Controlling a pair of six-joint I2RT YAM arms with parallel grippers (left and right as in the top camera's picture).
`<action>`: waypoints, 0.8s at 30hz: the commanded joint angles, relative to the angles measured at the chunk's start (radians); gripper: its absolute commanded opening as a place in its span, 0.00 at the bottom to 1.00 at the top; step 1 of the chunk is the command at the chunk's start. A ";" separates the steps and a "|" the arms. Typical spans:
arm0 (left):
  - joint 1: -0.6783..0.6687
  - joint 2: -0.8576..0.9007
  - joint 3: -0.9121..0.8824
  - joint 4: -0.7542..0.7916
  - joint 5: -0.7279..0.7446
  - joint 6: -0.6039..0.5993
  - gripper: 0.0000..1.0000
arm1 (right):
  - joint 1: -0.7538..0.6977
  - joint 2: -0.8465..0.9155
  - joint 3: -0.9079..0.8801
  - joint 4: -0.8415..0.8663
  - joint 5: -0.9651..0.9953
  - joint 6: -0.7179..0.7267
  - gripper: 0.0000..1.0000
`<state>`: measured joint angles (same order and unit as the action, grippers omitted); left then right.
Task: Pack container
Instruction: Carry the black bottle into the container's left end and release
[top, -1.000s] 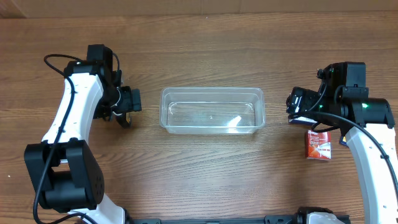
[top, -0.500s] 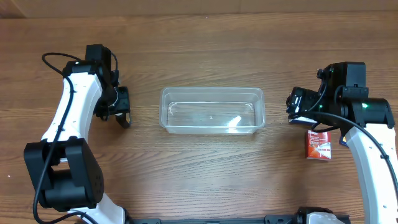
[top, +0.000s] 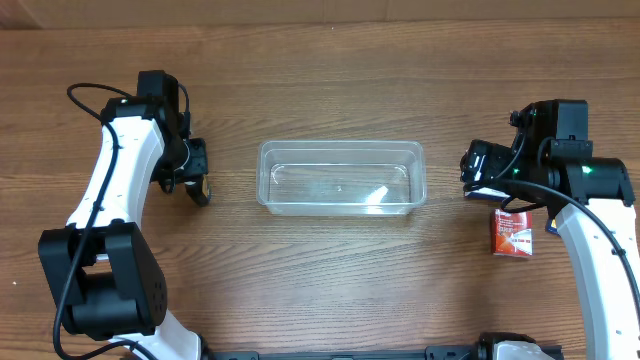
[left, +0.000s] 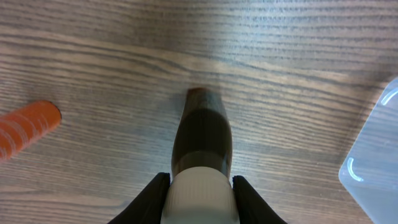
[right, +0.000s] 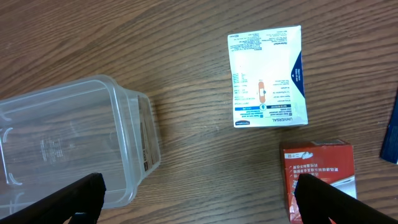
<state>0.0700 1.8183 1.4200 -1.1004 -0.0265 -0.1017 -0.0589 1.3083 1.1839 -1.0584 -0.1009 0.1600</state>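
The container (top: 340, 147) is a clear rectangular tub, empty, at the table's middle. Left of it, my left gripper (top: 198, 186) is shut on a small dark bottle (left: 202, 134) with a white ribbed cap, which stands upright on the wood. In the left wrist view both black fingers (left: 155, 193) press the cap's sides. My right gripper (top: 478, 176) hovers right of the container, open with nothing in it. In the right wrist view its fingertips (right: 84, 193) stand wide apart, one over the container's corner (right: 140, 146), the other over a red box (right: 320, 177).
A white and blue box (right: 267, 78) lies flat beyond the red box (top: 513, 232). A dark blue item (right: 392, 137) shows at the right edge. An orange ribbed object (left: 28, 127) lies left of the bottle. The container's corner (left: 373, 162) is to the bottle's right.
My left gripper's fingers have closed from wide open onto the bottle's cap. The right arm and the container have not moved.
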 joint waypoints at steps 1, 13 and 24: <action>0.000 0.012 0.031 0.006 -0.008 0.000 0.12 | -0.004 -0.009 0.032 0.005 -0.005 -0.004 1.00; -0.149 -0.112 0.361 -0.138 -0.003 -0.040 0.04 | -0.004 -0.009 0.032 0.005 -0.005 -0.004 1.00; -0.400 -0.132 0.421 -0.191 -0.007 -0.281 0.04 | -0.004 -0.009 0.032 0.005 -0.006 -0.003 1.00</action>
<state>-0.2855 1.6508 1.8412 -1.2812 -0.0299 -0.2619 -0.0589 1.3083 1.1839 -1.0580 -0.1009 0.1604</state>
